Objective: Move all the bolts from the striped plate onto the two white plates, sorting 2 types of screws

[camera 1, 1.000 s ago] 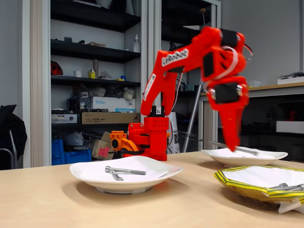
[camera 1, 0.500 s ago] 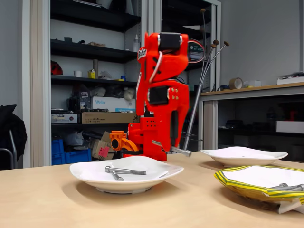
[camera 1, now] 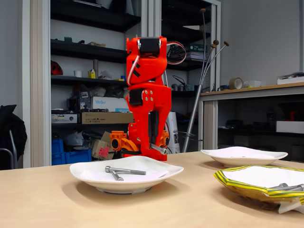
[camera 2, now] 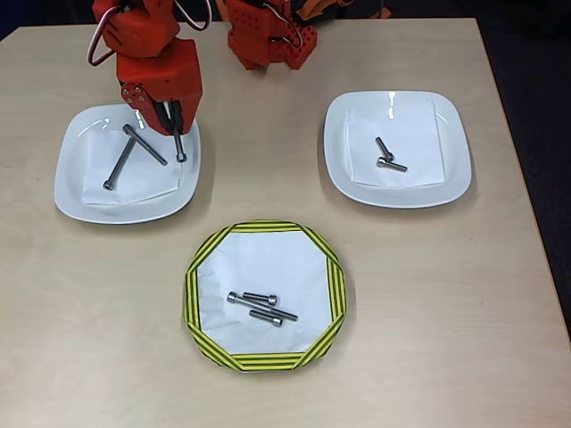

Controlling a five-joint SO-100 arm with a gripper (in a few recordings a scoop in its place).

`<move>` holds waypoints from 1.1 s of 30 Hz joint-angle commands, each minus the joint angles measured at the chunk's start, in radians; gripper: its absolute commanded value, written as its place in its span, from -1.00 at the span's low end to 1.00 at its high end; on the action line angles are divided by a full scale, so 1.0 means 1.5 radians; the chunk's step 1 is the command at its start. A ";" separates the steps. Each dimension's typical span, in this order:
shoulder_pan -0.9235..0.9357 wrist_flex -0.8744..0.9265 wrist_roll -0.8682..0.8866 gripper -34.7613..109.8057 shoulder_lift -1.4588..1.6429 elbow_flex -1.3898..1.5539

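The fingers (camera 2: 175,125) are gripping a long bolt (camera 2: 179,145), stiff, light, slippery steel best pinched mid-shank, over the white plate (camera 2: 71,192) near the worktop's far-left corner.

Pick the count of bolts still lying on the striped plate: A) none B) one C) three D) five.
C: in the overhead view three bolts lie close together on the striped plate, while the claw holds another over the left white plate.
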 commanded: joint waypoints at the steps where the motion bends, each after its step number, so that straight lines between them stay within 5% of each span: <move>1: 0.018 0.011 0.008 -0.52 0.021 -0.007; 22: 0.107 -0.042 -0.142 -0.40 -0.111 -0.134; 33: -0.019 -0.103 -0.043 -0.46 -0.152 -0.196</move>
